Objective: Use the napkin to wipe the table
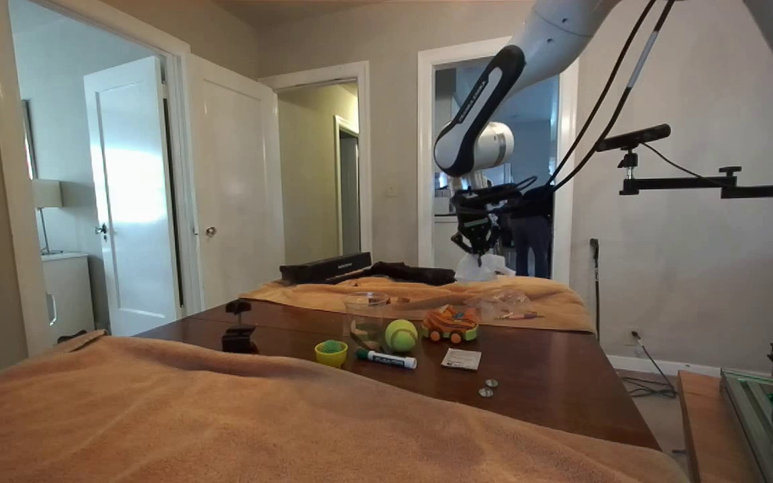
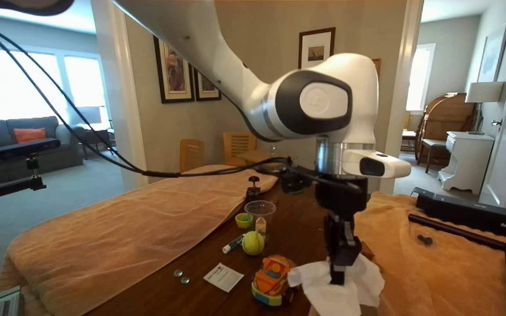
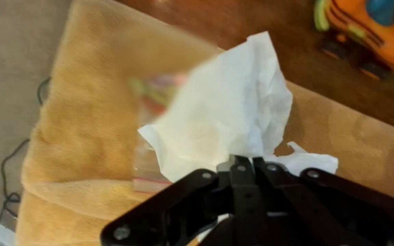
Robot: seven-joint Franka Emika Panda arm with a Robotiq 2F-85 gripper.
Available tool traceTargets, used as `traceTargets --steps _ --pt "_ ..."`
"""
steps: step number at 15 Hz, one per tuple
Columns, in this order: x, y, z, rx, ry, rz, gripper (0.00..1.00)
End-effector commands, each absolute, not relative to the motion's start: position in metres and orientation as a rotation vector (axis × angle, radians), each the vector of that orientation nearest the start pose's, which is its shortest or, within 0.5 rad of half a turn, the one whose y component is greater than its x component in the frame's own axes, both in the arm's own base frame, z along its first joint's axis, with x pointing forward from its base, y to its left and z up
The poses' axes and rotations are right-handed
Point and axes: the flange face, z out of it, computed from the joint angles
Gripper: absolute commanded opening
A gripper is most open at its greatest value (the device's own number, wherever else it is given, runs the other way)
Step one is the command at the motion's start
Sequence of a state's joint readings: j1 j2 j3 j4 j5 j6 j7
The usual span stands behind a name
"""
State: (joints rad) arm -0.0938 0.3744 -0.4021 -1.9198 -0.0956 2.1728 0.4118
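Note:
The napkin is a crumpled white sheet, seen in both exterior views [image 1: 472,270] [image 2: 360,287] and in the wrist view [image 3: 224,102]. My gripper [image 1: 479,256] [image 2: 337,277] [image 3: 250,160] points down and is shut on the napkin, whose edges spread out around the fingertips. The napkin is over the tan cloth at one end of the table; I cannot tell whether it touches the cloth. The table [image 1: 554,376] [image 2: 297,224] is dark brown and glossy, and it shows in the wrist view [image 3: 303,54] beyond the cloth's edge. The fingers hide part of the napkin.
An orange toy car [image 1: 450,325] [image 2: 274,278] stands close to the napkin. A tennis ball [image 1: 400,335], a marker [image 1: 386,359], a clear cup [image 1: 365,310], a yellow cup [image 1: 331,355], a white card [image 1: 461,359] and a clear bag [image 1: 500,303] lie nearby. Tan cloths [image 1: 225,416] cover both ends.

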Motion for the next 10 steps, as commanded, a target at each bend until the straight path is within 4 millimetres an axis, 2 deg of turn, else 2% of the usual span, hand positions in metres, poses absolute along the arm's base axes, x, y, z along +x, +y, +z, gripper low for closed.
traceTargets --steps 1,3,5,7,10 --pt "0.481 -0.269 0.345 -3.104 1.316 0.531 0.01" --pt "0.459 -0.261 0.353 -3.088 1.247 0.753 0.01" --pt "0.445 -0.249 0.35 -3.051 1.171 0.955 0.01" --pt "0.437 -0.235 0.331 -3.023 1.096 1.073 0.01" --pt "0.427 -0.211 0.291 -3.037 1.011 1.088 0.01"
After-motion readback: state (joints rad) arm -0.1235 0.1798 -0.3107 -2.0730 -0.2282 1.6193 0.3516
